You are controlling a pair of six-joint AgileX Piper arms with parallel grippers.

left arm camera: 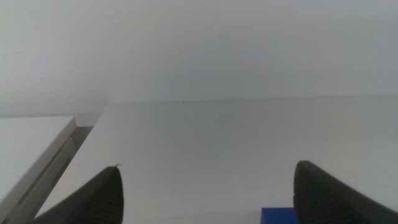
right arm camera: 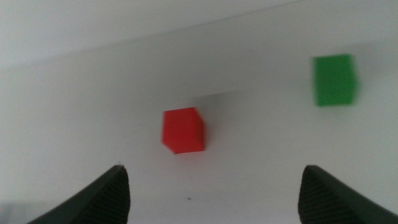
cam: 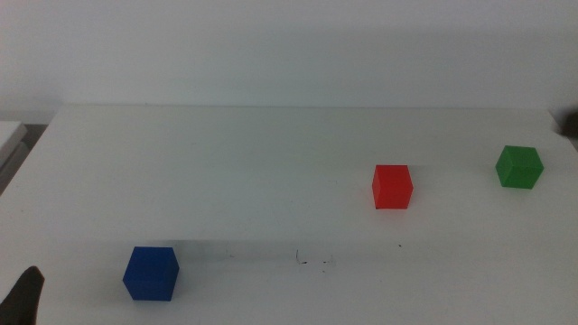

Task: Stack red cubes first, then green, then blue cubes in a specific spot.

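Red cube [right arm camera: 183,130] goes first — the right gripper [right arm camera: 211,186], jaws wide and holding nothing, must drop around it, while the left gripper [left arm camera: 205,193] waits wide open by the blue cube [cam: 151,273].

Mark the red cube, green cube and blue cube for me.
red cube [cam: 392,187], middle view, front face.
green cube [cam: 519,168], middle view, front face.
blue cube [cam: 150,273], middle view, front face.

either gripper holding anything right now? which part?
Nothing held. Left gripper and right gripper are both open and empty; red cube, green cube, blue cube sit apart on the table.
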